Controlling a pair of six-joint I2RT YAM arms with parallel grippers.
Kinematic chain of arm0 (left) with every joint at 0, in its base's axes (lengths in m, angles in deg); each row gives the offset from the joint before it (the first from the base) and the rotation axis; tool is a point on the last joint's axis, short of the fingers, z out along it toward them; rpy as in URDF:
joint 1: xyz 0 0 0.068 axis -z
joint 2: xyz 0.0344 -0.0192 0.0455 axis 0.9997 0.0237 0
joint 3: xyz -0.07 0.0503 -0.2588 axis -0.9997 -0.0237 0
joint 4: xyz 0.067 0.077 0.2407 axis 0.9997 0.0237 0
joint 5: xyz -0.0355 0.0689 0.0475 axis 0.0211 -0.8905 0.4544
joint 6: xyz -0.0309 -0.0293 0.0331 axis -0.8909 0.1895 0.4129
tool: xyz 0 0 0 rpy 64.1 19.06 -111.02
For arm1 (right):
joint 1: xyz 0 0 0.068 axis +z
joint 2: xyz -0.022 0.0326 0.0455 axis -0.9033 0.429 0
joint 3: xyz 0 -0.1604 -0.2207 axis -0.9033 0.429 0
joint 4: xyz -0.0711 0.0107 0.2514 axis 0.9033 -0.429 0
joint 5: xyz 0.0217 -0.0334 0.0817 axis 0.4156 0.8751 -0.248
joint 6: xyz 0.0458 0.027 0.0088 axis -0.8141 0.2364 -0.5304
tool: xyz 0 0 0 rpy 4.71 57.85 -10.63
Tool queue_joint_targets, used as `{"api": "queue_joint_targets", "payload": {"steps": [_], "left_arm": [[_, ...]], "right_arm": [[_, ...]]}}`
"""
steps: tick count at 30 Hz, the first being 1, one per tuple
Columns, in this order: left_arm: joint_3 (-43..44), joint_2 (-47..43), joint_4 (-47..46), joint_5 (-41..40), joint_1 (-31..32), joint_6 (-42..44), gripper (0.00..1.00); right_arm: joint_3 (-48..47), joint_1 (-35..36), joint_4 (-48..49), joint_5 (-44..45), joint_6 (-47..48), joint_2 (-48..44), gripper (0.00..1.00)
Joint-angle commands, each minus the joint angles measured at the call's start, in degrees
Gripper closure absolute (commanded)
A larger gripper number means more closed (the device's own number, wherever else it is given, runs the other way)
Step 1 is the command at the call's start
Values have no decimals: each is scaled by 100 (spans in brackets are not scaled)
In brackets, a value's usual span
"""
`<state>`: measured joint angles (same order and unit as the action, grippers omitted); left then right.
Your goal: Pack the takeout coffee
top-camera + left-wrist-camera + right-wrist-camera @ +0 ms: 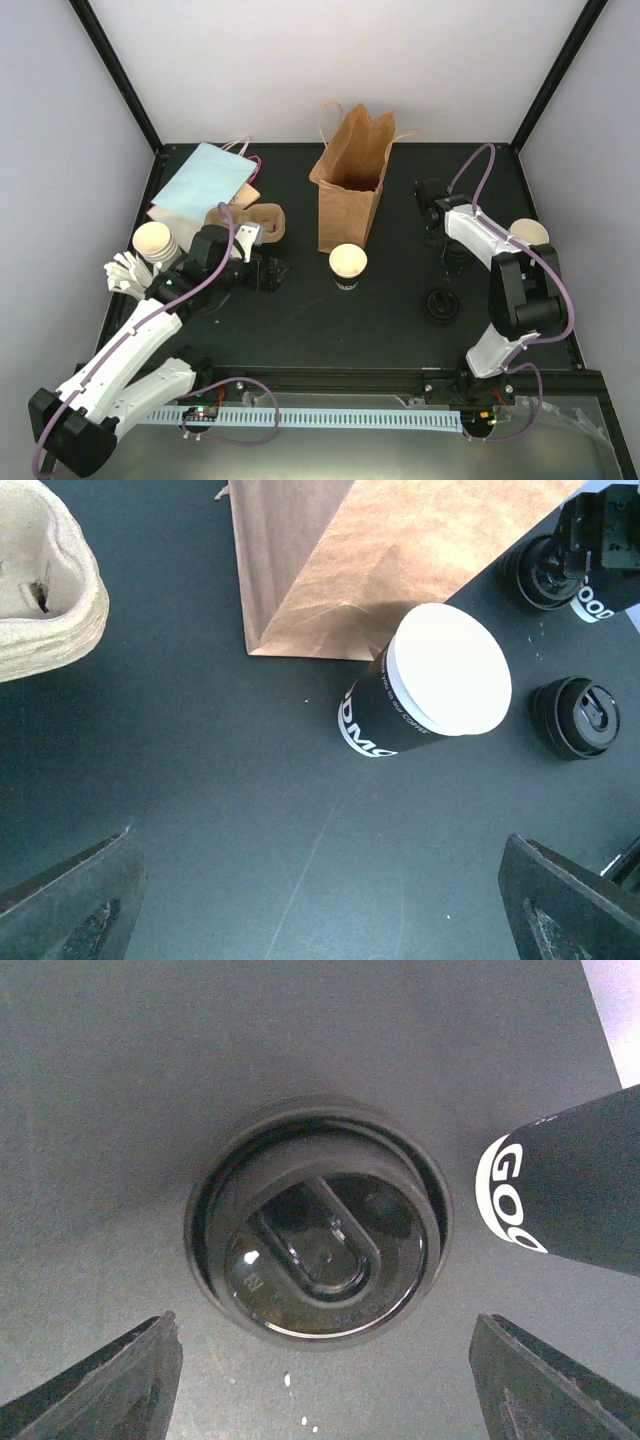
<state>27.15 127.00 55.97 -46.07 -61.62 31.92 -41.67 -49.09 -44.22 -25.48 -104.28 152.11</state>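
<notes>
Top external: three cups (348,262) (155,240) (528,232), two lids (441,305) (318,1265); left fingers (70,900), right fingers (100,1380) spread, empty.

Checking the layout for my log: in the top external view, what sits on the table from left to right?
left open cup → cardboard cup carrier → middle open cup → nearer black lid → right open cup

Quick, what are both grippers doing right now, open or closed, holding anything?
Left gripper: open, empty.
Right gripper: open, empty, above a lid.
</notes>
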Motion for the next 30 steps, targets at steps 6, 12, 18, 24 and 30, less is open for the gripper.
{"api": "queue_joint_targets", "payload": {"steps": [6,12,18,24,30], "left_arm": [[-35,-61,-102,69,5,53,1],[-39,-79,-94,56,4,57,1],[-39,-70,-92,47,4,49,1],[-43,-61,-77,47,4,55,1],[-38,-61,-94,43,4,48,1]], "right_arm": [[-93,-287,530,-89,-16,306,20],[-152,-388,583,-87,31,512,19],[-141,-490,637,-108,53,543,19],[-135,-522,687,-188,86,619,19],[-137,-536,720,-182,88,676,20]]}}
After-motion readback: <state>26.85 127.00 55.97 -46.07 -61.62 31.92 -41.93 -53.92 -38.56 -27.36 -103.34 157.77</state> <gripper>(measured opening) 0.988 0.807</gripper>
